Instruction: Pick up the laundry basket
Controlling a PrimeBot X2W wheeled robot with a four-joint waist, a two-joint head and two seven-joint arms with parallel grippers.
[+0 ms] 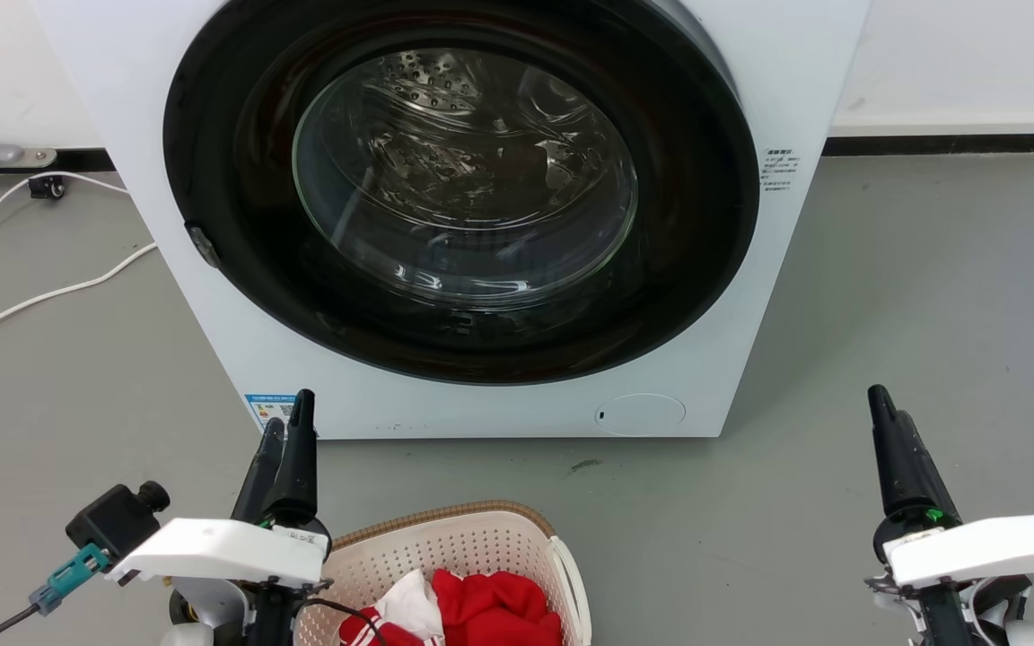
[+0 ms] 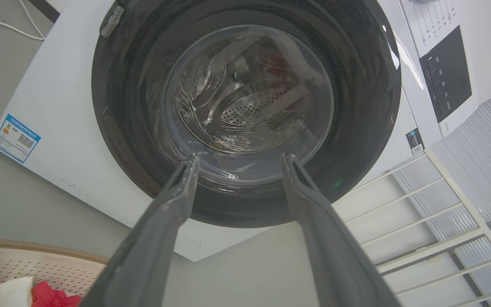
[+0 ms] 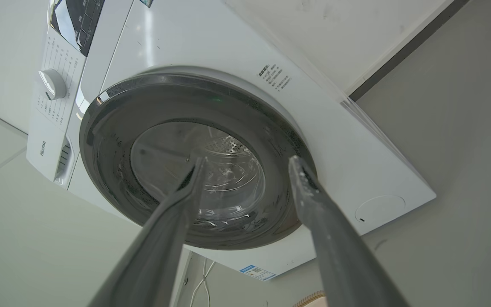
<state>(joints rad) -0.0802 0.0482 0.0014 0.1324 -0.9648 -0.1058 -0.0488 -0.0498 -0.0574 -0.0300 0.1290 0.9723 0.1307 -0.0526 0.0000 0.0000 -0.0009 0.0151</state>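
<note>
The laundry basket is cream-white, perforated, with a brown woven-look rim. It stands on the grey floor at the bottom middle of the head view and holds red and white clothes. One white side handle shows on its right. My left gripper hovers just left of the basket, fingers apart and empty. My right gripper is far off to the basket's right, also open. In the left wrist view the open gripper points at the washer door, with the basket at the lower left. The right gripper is open too, above a sliver of basket rim.
A white front-loading washing machine with its dark round door shut stands right behind the basket. White cables trail over the floor at the left. A white slatted rack stands beside the washer. Open grey floor lies to the right.
</note>
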